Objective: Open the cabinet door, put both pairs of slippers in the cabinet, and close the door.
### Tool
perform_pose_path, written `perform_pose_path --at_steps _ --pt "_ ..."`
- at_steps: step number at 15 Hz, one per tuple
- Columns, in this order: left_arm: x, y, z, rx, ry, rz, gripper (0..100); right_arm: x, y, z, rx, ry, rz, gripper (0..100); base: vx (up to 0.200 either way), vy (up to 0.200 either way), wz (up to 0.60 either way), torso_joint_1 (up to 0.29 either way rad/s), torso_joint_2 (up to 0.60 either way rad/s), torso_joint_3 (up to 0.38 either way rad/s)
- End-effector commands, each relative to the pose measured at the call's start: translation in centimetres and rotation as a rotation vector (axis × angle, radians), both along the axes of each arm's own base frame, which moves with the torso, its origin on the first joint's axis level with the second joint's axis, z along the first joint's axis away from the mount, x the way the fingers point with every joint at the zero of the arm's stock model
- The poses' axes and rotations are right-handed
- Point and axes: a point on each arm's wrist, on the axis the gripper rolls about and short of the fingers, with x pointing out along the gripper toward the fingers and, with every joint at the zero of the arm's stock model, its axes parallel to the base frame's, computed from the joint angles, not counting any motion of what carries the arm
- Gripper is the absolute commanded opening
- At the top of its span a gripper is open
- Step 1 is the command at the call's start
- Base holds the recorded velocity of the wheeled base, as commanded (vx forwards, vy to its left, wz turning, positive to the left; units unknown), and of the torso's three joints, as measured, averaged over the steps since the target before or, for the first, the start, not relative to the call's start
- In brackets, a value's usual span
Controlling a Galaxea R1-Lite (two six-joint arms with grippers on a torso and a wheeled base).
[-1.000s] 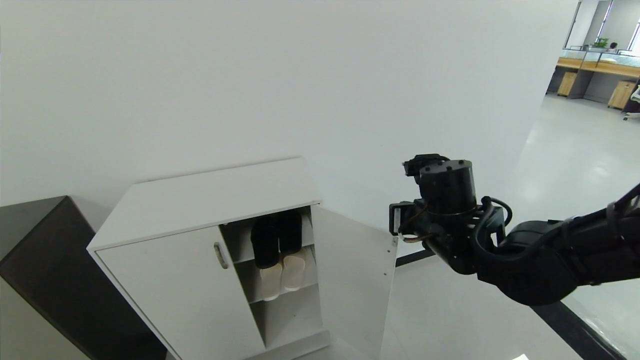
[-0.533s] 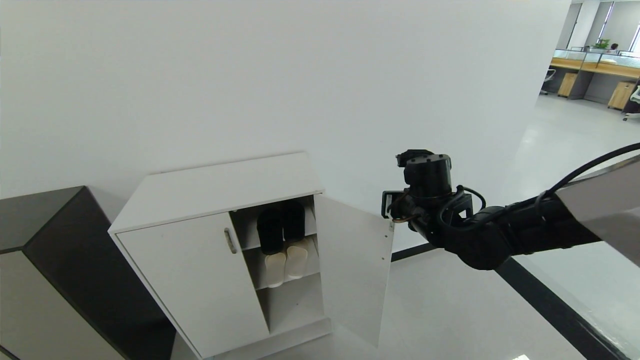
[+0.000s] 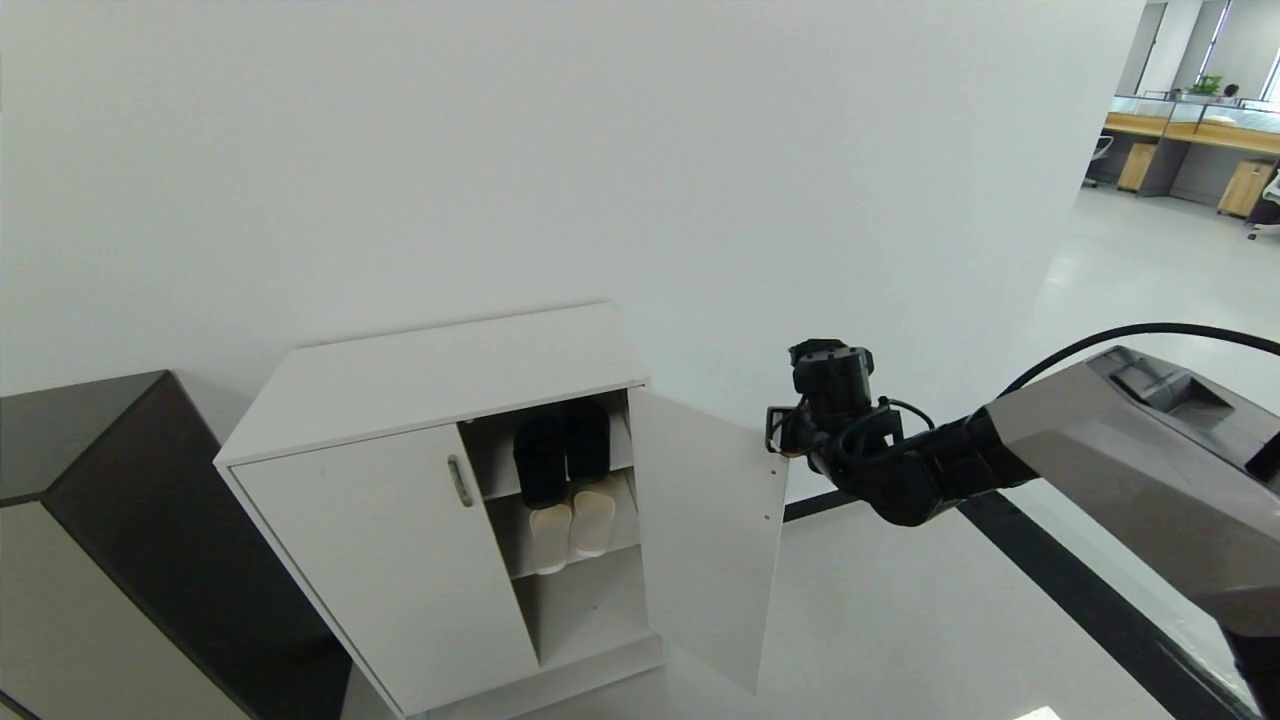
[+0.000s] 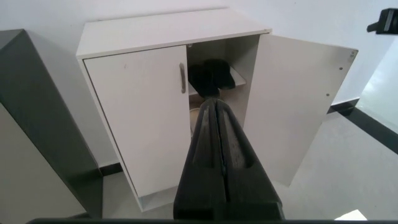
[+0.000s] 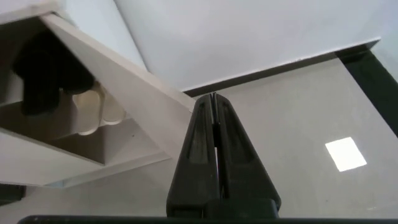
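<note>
Cabinet door (image 3: pixel 710 540) open, both slipper pairs shelved
Right gripper (image 5: pixel 214 99) has stretched out beside the door's free edge, fingers pressed together (left gripper (image 4: pixel 216 102) likewise); black slippers (image 3: pixel 562 450) on the upper shelf (image 3: pixel 615 478), white slippers (image 3: pixel 572 525) below, so only closing remains.

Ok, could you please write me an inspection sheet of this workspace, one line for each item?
Surface: pale floor; the white cabinet stands on it.
Job's things: right door open, left door shut; black slippers on the upper shelf, white slippers on the shelf below.
Clutter: nothing seen.
Grippers: right gripper shut, by the open door's outer top corner, contact unclear; left gripper shut, facing the cabinet front.
Cables: black cable arches over the right arm.
Surroundings: white wall, dark cabinet at the left, black floor strip, office desks far off.
</note>
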Motion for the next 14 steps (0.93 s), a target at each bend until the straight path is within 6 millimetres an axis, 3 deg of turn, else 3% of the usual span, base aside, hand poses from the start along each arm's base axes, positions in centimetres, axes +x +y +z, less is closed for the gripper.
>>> perform_pose_path --at_steps 1,7,14 --pt "0.0 0.0 0.0 0.000 0.001 0.002 0 1.1 0.2 -2.4 -0.016 0.028 -0.007 0 0.000 0.000 0.00 0.000 0.00 0.000" --pt "0.0 0.0 0.0 0.000 0.001 0.001 0 2.9 -0.3 -4.4 -0.020 0.038 -0.035 0 0.000 0.000 0.00 0.000 0.00 0.000" --pt "0.0 0.0 0.0 0.000 0.001 0.001 0 2.9 -0.3 -4.0 -0.016 0.029 -0.035 0 0.000 0.000 0.00 0.000 0.00 0.000"
